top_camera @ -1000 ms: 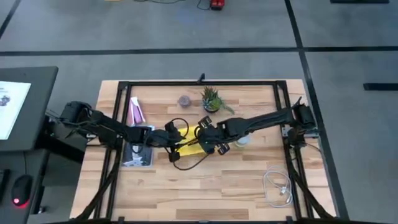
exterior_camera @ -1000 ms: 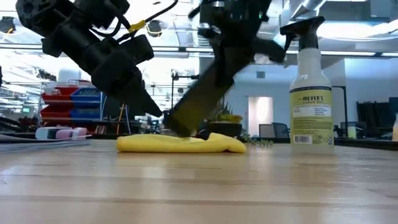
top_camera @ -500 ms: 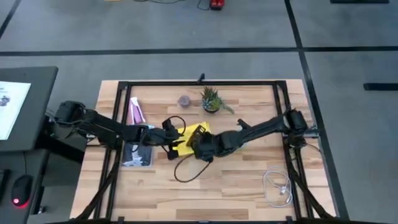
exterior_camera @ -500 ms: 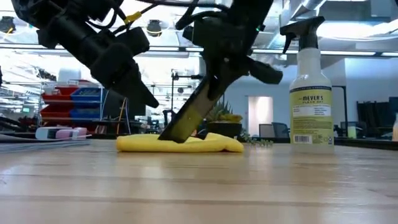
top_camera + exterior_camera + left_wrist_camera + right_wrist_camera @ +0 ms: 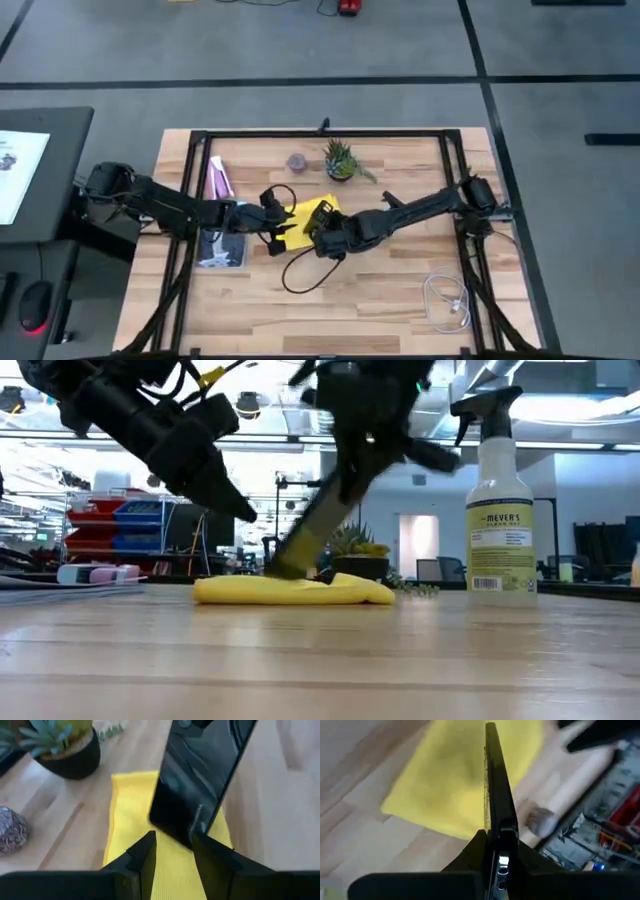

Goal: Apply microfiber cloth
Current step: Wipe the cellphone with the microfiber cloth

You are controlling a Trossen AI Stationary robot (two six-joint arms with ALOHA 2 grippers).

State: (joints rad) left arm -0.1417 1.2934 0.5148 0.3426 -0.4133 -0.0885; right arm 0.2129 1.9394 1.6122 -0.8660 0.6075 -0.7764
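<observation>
Microfiber cloth (image 5: 312, 219), bright yellow, lies flat in the middle of our worktop (image 5: 380, 295). Our right gripper (image 5: 494, 839) is squeezed tight on a black phone (image 5: 200, 780), its lower edge pressing on the cloth. Our left gripper (image 5: 172, 851) hangs close above, fingers a little apart, holding nothing.

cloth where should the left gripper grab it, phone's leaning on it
Grip the cloth at its bare near edge, coming in low from the left gripper's side. It lies flat and folded, and the phone, tilted in the right gripper, presses its middle, so that edge is likely the freest to pinch.
</observation>
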